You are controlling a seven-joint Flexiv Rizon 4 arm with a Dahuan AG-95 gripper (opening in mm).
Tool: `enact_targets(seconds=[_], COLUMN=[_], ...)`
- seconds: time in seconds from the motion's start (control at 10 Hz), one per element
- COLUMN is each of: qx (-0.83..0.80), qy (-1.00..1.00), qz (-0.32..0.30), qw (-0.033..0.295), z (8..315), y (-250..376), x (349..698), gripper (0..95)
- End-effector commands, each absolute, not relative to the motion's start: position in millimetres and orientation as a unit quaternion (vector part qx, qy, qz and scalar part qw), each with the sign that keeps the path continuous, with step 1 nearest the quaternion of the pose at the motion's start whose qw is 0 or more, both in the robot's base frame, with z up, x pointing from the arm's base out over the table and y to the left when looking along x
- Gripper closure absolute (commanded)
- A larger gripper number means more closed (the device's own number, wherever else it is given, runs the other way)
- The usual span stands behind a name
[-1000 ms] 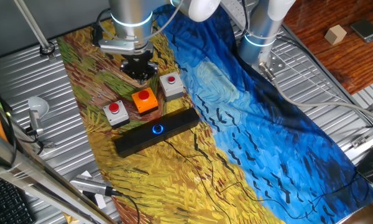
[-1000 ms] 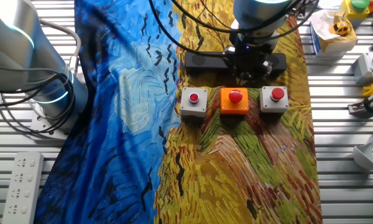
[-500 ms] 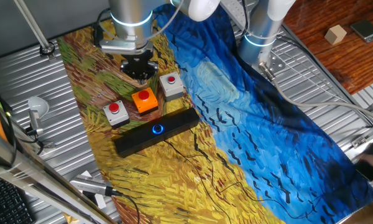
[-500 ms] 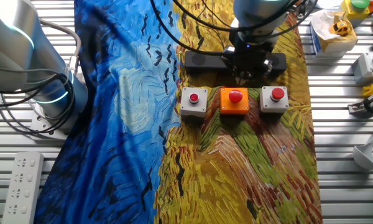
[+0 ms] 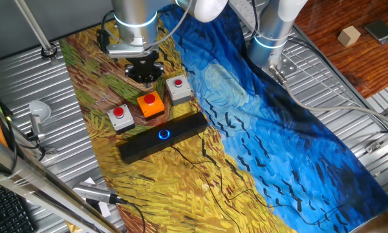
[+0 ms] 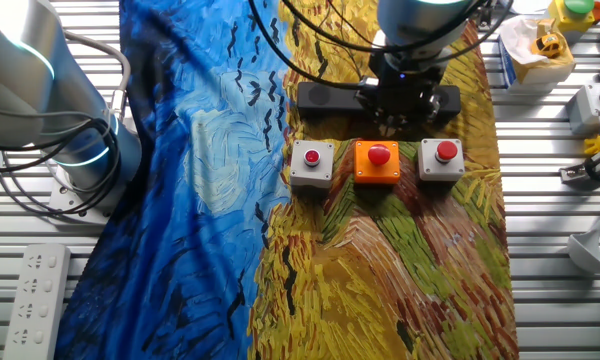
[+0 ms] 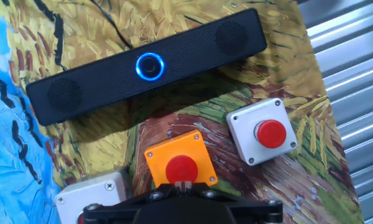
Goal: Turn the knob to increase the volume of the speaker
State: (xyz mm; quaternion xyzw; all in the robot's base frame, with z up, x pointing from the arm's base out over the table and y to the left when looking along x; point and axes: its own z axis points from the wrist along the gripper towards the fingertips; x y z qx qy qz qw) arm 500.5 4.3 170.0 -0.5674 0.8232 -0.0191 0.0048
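The speaker (image 5: 161,137) is a long black bar lying on the painted cloth, and it also shows in the hand view (image 7: 193,53). Its knob (image 5: 163,134) glows with a blue ring at the bar's middle, as the hand view (image 7: 150,66) also shows. My gripper (image 5: 145,79) hangs above the cloth just behind the orange button box (image 5: 150,105), apart from the speaker. In the hand view the gripper (image 7: 183,185) has its two fingertips together over the orange box (image 7: 180,163). It holds nothing. In the other fixed view the gripper (image 6: 400,120) hides the knob, and only the speaker's ends (image 6: 325,97) show.
Two grey boxes with red buttons (image 5: 119,117) (image 5: 178,88) flank the orange one, between my gripper and the speaker. A thin black cable (image 5: 200,155) runs from the speaker across the cloth. A second arm's base (image 5: 271,39) stands at the back right. Metal slats border the cloth.
My gripper has stayed in the same place in both fixed views. The speaker and the button boxes have not moved.
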Motion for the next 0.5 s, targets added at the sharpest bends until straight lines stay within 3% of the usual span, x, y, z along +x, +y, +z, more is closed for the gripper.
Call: enact_targets(seconds=[0.1, 0.5], qx=[-0.556, -0.545], qy=[0.831, 0.838], qz=[-0.02, -0.022], qw=[0.002, 0.001], z=[164.5, 154.2], y=[29.7, 68.8], x=[505.8, 508.2], gripper=[95.0, 95.0])
